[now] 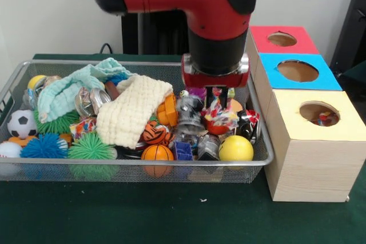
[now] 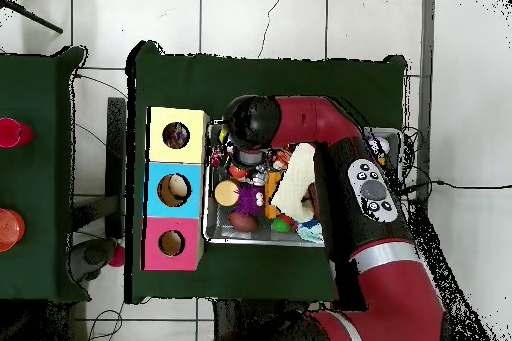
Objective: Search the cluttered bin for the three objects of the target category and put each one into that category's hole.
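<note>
My gripper (image 1: 223, 94) hangs low over the right part of the wire bin (image 1: 17, 78). It is open, and its two short fingers (image 1: 216, 92) straddle the top of a crumpled, many-coloured packet (image 1: 221, 116) lying on a red ball. A crushed silver can (image 1: 190, 112) lies just left of it, and a yellow ball (image 1: 235, 148) sits in front. Right of the bin stand three boxes with holes: red (image 1: 282, 39), blue (image 1: 297, 71) and yellow (image 1: 319, 112). Something colourful shows inside the yellow hole. From overhead the arm's wrist (image 2: 250, 122) hides the gripper.
The bin also holds a white knitted cloth (image 1: 132, 110), a teal cloth (image 1: 74, 87), another crushed can (image 1: 91, 101), a small basketball (image 1: 156, 153), a soccer ball (image 1: 21, 123) and green (image 1: 90, 148) and blue (image 1: 44, 146) spiky balls. The bin's right wall stands close to the boxes.
</note>
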Motion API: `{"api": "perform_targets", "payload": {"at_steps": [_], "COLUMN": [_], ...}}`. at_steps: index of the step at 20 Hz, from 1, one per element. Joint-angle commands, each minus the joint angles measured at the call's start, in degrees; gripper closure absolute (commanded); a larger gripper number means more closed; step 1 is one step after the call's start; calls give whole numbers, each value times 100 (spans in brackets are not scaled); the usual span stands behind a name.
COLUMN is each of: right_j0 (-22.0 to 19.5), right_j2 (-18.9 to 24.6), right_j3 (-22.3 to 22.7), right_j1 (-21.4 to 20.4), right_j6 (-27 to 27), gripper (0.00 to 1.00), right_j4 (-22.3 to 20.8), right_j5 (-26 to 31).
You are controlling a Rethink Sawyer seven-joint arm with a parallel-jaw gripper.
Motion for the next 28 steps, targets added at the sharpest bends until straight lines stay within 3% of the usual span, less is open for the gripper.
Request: {"api": "perform_targets", "payload": {"at_steps": [1,8,18,21,25,28], "right_j0": [56,262,980,1243,1665,1940], "right_j2": [140,-23,-424,-585,-897,-1188], "right_j3": [696,911,934,897,667,612], "right_j1": [-272,-472,-487,-453,-219,-78], "right_j6": [264,847,1634,1840,1704,2006], "gripper": [100,100,100,100,100,100], "right_j4": [373,793,1127,1143,703,747], "right_j5": [50,-78,-581,-738,-1207,-1599]}}
